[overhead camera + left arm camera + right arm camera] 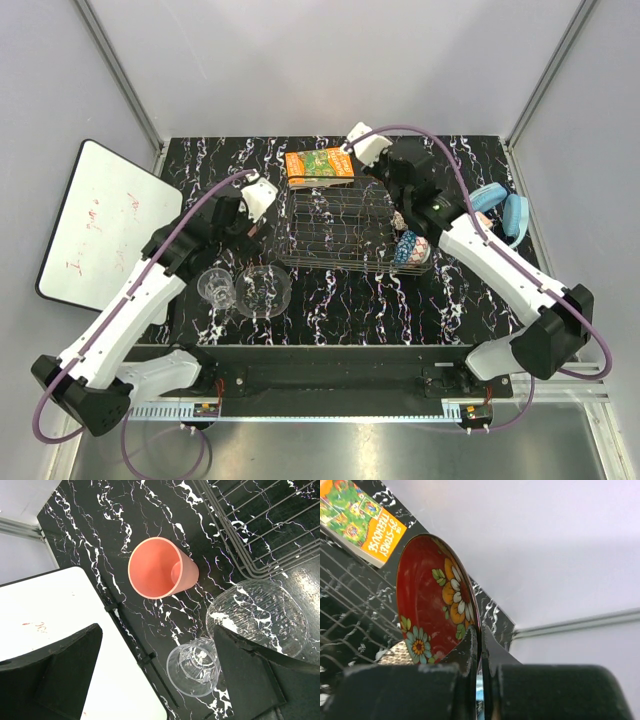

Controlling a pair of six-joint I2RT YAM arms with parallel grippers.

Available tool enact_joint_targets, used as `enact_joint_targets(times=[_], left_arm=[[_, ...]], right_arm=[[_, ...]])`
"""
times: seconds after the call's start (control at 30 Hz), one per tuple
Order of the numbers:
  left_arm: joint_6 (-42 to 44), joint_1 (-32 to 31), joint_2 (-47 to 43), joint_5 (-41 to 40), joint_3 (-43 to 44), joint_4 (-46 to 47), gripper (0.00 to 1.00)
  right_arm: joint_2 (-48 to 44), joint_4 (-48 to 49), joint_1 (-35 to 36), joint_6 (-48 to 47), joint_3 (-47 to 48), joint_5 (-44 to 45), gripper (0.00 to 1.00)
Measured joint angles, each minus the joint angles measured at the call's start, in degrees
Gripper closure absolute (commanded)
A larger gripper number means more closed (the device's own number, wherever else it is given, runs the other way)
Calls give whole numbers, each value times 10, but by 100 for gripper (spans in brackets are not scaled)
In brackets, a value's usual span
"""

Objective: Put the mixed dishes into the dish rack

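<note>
Right hand (480, 647): pinched tight on rim of red floral plate (432, 595), plate upright on edge at far right corner of dish rack (335, 225). Left hand (157, 630): fingers wide apart, hovering over salmon-pink cup (160, 570) standing upright on worktop (100, 525), left of rack. Clear drinking glass (192, 672) just beside clear glass bowl (260, 612), off rack's near left corner. Blue patterned bowl (408, 250) at rack's near right corner.

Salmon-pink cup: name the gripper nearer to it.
Left. The left gripper hovers open above the salmon-pink cup; the right gripper is at the dish rack, shut on the red floral plate.
</note>
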Motion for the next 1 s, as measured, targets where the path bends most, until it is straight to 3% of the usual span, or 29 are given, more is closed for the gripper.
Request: enact_joint_targets(times=[0.47,1.0], left_arm=[[0,13,1,0,0,4,1],[0,21,1,1,0,19,1]], right_arm=[[7,100,-31,-203,-149,-92,100],[1,116,-31,-269,-202,-167,100]])
